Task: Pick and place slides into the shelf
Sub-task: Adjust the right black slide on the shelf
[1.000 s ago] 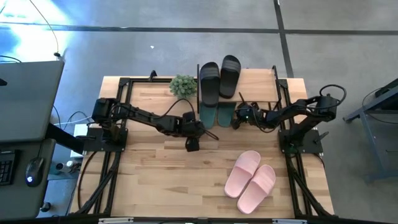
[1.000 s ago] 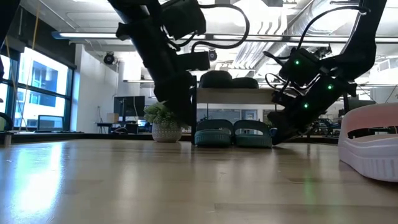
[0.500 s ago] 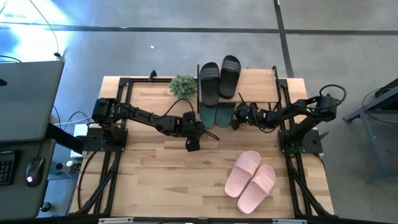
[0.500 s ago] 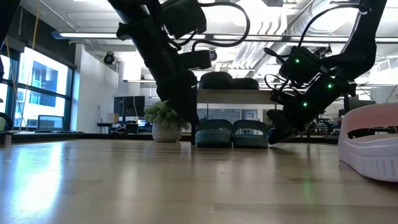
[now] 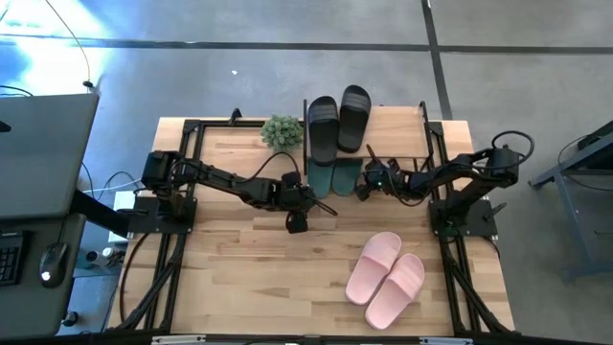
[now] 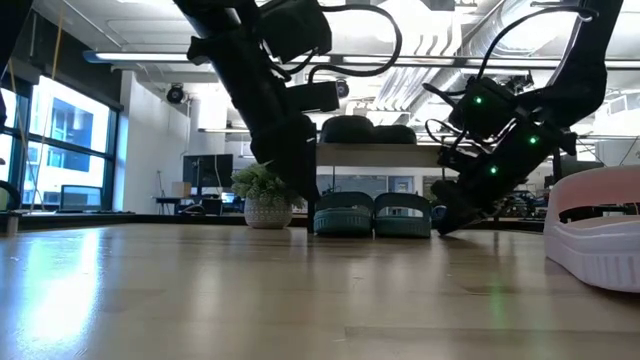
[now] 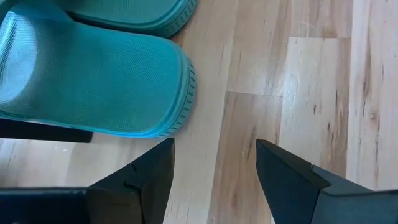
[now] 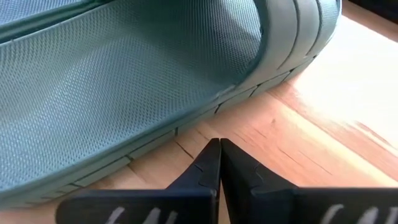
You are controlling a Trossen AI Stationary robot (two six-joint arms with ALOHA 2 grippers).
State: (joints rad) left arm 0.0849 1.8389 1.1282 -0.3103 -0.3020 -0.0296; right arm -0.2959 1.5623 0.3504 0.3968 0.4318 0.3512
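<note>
Under shelf (image 5: 402, 125): teal slides (image 5: 334, 176), ribbed soles, side-by-side.

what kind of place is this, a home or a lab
Probably a robotics lab or open office: exposed ceiling ducts, a concrete floor, and a desk with keyboard and mouse beside the wooden table.

You are working in a robotics lab set up inside an open-plan office or industrial space. The wooden table (image 5: 239, 259) sits on a bare grey concrete floor (image 5: 287, 77) with seams running across it. Beside it stands a desk (image 5: 38, 163) with a keyboard (image 5: 10, 264) and a mouse (image 5: 53, 264). Across the room you see exposed ceiling ducts (image 6: 440, 30), long strip lights (image 6: 150, 60), big windows (image 6: 60, 140) and rows of monitors (image 6: 205, 170).
</note>
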